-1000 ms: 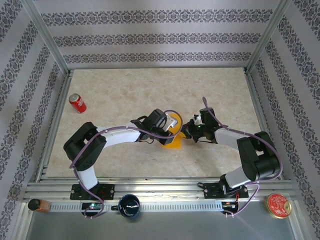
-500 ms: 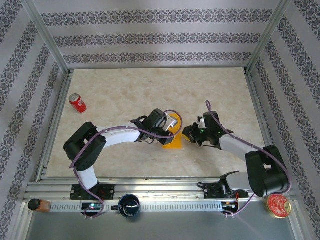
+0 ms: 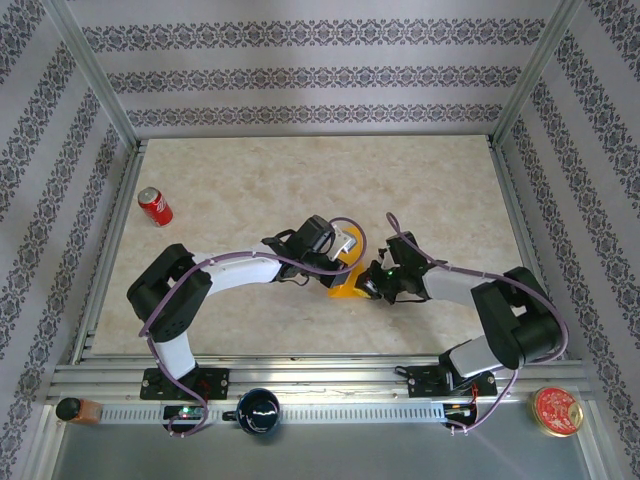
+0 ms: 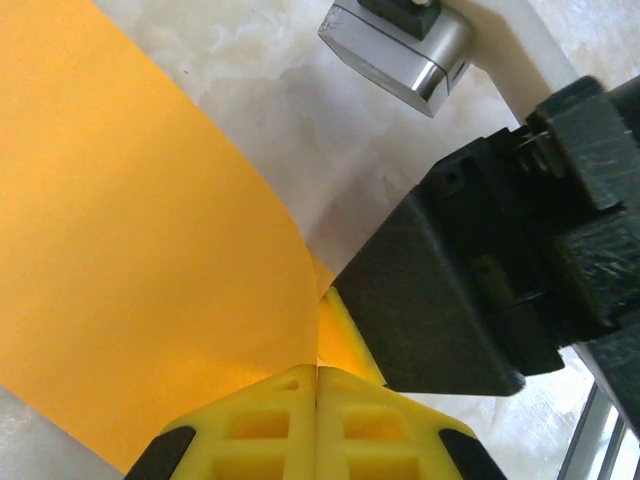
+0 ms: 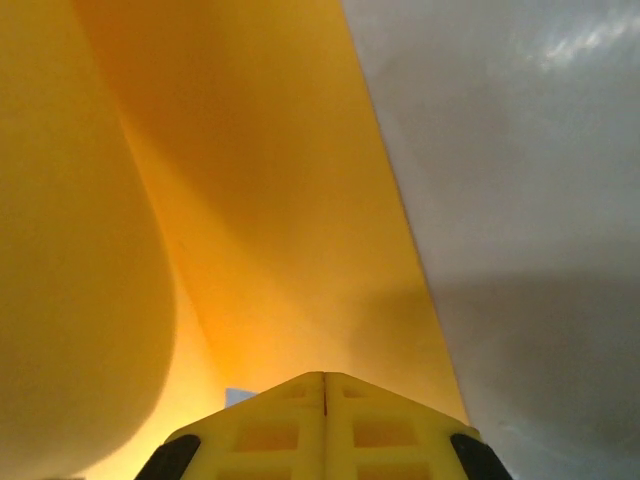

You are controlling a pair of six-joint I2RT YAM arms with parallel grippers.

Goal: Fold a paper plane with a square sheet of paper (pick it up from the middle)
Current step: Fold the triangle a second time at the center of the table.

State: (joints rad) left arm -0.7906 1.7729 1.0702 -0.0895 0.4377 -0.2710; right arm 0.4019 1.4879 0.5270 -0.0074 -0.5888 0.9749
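My left fingers (image 4: 300, 388) are ribbed yellow plastic. They are pressed flat together with just a hairline seam between them, and the edge of the sheet of paper (image 4: 130, 250) runs into that seam, so I am pinching it. The paper is thin, matte and plain orange-yellow. It bows in a smooth curve across the left of the left wrist view, and a brighter creased flap sits just right of the seam. Beyond it the table (image 4: 260, 70) is pale, glossy and marbled. A scuffed black housing (image 4: 450, 290) crowds the right of that frame, with a polished metal block (image 4: 395, 45) at the top.

My right fingers (image 5: 310, 392) are made the same way and are also closed tight. The paper sweeps up from them, with a rounded fold at the left and a straight edge slanting to the top centre.

From above, the paper (image 3: 347, 291) rests on the table just below the middle of the frame. My left fingers (image 3: 338, 270) are at its upper left and my right fingers (image 3: 372, 288) at its right edge. A red soda can (image 3: 154, 206) lies well apart at the left.
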